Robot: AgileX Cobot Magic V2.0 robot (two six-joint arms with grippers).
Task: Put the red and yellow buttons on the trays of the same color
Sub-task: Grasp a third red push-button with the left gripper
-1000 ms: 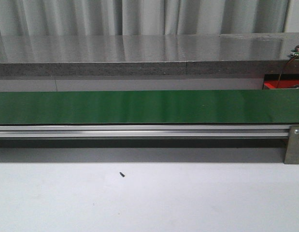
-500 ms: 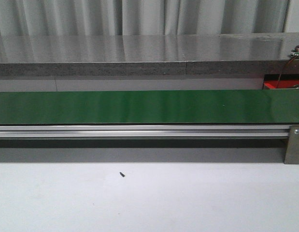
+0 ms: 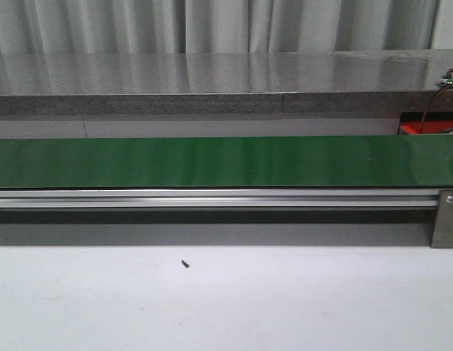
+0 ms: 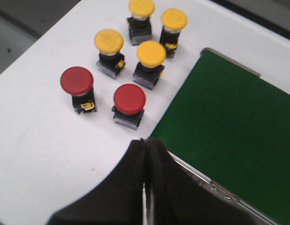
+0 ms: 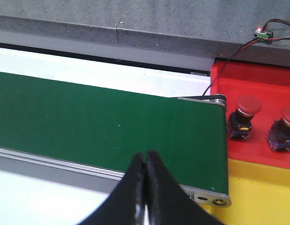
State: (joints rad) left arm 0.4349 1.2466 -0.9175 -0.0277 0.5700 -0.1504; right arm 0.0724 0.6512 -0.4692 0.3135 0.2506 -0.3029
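Observation:
In the left wrist view, two red buttons [image 4: 77, 80] [image 4: 129, 99] and several yellow buttons [image 4: 109, 41] [image 4: 151, 53] [image 4: 174, 19] stand on the white table beside the end of the green belt [image 4: 229, 122]. My left gripper [image 4: 145, 142] is shut and empty, hovering short of the nearer red button. In the right wrist view, a red tray [image 5: 262, 89] holds two red buttons [image 5: 248, 106] [image 5: 288, 117], and a yellow tray [image 5: 262, 192] lies next to it. My right gripper [image 5: 145, 154] is shut and empty over the belt's near rail.
The front view shows the green conveyor belt [image 3: 211, 161] on its aluminium rail [image 3: 211, 198], a grey stone counter [image 3: 211, 80] behind, white table in front with a small dark speck [image 3: 185, 264], and a corner of the red tray [image 3: 427, 129]. No arm appears there.

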